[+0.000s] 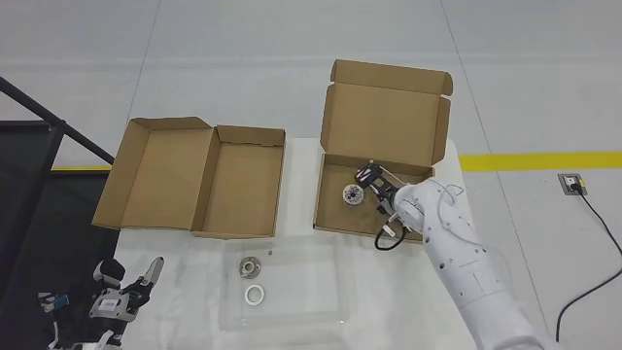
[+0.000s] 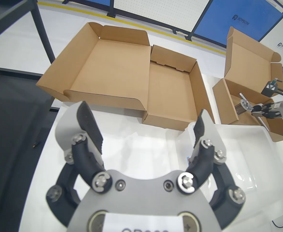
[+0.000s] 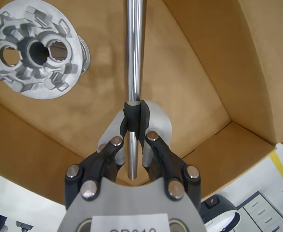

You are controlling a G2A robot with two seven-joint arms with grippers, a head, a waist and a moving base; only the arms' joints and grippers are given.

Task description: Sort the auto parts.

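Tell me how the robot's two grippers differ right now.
The left gripper is open; the right gripper is shut. The left gripper holds nothing; the right gripper clamps a shiny metal rod. The left gripper sits beside the clear tray; the right gripper is in the cardboard box, near a finned metal hub. Both are the same silver-and-black build.

A glossy silver metal rod (image 3: 134,37) is gleaming against a matt brown cardboard box (image 3: 192,73) and a rough-cast grey metal disc (image 3: 38,28).
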